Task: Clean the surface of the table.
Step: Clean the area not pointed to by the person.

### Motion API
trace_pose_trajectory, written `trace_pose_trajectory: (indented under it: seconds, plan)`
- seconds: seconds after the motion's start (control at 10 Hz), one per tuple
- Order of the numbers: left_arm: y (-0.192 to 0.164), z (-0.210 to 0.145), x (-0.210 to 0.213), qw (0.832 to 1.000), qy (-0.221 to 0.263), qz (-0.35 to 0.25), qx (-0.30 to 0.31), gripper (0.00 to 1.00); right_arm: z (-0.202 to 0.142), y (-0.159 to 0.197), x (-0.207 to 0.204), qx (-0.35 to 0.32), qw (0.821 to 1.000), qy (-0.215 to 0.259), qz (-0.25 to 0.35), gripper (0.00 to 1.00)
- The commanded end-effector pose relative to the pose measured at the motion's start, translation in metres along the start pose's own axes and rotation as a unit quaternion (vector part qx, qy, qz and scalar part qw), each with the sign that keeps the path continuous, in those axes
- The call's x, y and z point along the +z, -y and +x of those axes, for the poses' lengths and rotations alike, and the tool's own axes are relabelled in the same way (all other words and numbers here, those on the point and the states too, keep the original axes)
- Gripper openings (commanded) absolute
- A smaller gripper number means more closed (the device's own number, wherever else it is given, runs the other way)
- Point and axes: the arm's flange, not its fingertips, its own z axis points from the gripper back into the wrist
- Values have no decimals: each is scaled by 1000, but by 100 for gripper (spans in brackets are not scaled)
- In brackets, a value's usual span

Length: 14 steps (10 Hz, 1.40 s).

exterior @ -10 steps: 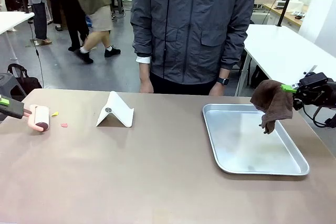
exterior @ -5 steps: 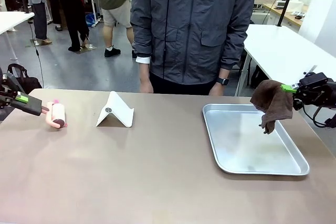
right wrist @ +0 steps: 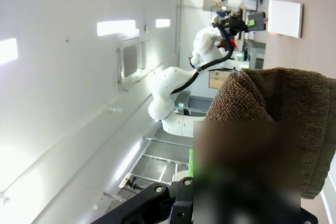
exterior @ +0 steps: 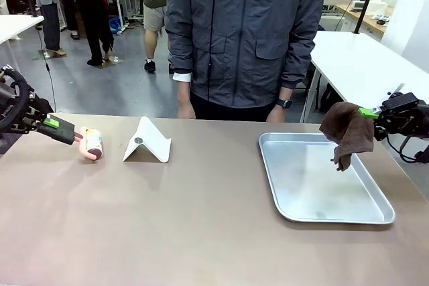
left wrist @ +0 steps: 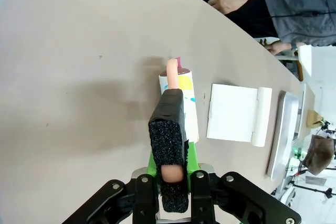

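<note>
Left gripper [exterior: 66,130] clamps pink lint roller [exterior: 92,144], 10 o'clock on taupe table [exterior: 201,219]; right gripper [exterior: 367,112] clamps brown cloth [exterior: 348,130]; best rolled flat.

Blind spots on my screens
My front view cuts off the table [exterior: 201,232] at the bottom, so I lose its near edge and both near corners. Near the far left corner, the left gripper [exterior: 69,136] covers most of the handle of the roller [exterior: 92,144], and its arm leaves the picture's left side. By the right edge, the right gripper [exterior: 367,113] has its fingertips buried in the cloth [exterior: 348,135]. The roller's print is too small to read.
</note>
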Motion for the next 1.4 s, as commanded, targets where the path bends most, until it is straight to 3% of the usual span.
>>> trace_pose_trajectory:
  seconds: [0.0,0.2,0.3,0.5,0.7,1.0,1.3]
  plan:
    - [-21,-12,-22,999,-18,25,-14,22,-3,-6,-2,5,1000,-1,2,7]
    - [-11,-18,15,989,33,-123,-68,22,-3,-6,-2,5,1000,-1,2,7]
    - [-4,-28,44,970,70,-211,-100,22,-3,-6,-2,5,1000,-1,2,7]
    - [-3,-45,92,927,124,-324,-140,22,-3,-6,-2,5,1000,-1,2,7]
    - [-16,-61,131,915,107,-362,-143,22,-3,-6,-2,5,1000,-1,2,7]
    - [-56,-83,171,895,10,-430,-119,22,-3,-6,-2,5,1000,-1,2,7]
    - [-94,-101,151,903,-50,-422,-58,22,-3,-6,-2,5,1000,-1,2,7]
